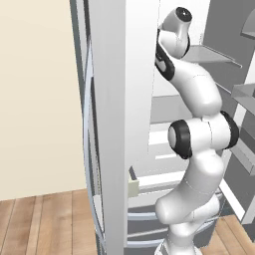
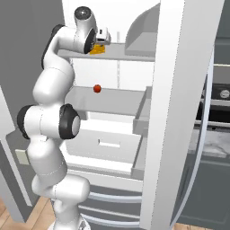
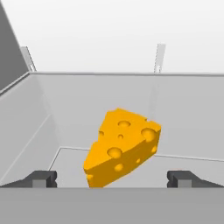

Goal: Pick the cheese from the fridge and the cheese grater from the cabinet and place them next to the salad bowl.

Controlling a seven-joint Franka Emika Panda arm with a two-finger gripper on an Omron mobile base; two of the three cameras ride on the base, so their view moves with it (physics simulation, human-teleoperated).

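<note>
writing or brand marks cannot be made out on anything here; the fridge (image 2: 173, 112) walls, shelves and drawer fronts are plain, and the cheese (image 3: 122, 146) carries only its round holes.

pincer state: the gripper (image 3: 113, 178) stands wide, its two dark fingertips (image 3: 41, 178) set far apart at the bottom of the hand view, one on each side of the cheese. the wedge sits between them, its narrow end pointing down toward the camera and its broad holed face turned up and to the right. nothing is clamped; daylight shows between each tip and the cheese, so the jaws flank it without touching, as far as the hand view shows.

cheese location: the yellow-orange wedge rests on the white floor of the upper fridge shelf (image 2: 130, 51), well forward of the shelf's back wall. in the right base view the cheese (image 2: 96, 49) shows as a small orange spot just beside the gripper (image 2: 104, 39) at the front of that top shelf.

one shelf lower, a small red round thing (image 2: 97, 89) lies on the white shelf; what it is cannot be told. below it are pale drawer fronts (image 2: 108, 143). in the left base view the white arm (image 1: 199, 149) rises from the lower right and bends up into the open fridge (image 1: 119, 124), past its grey side panel.
</note>
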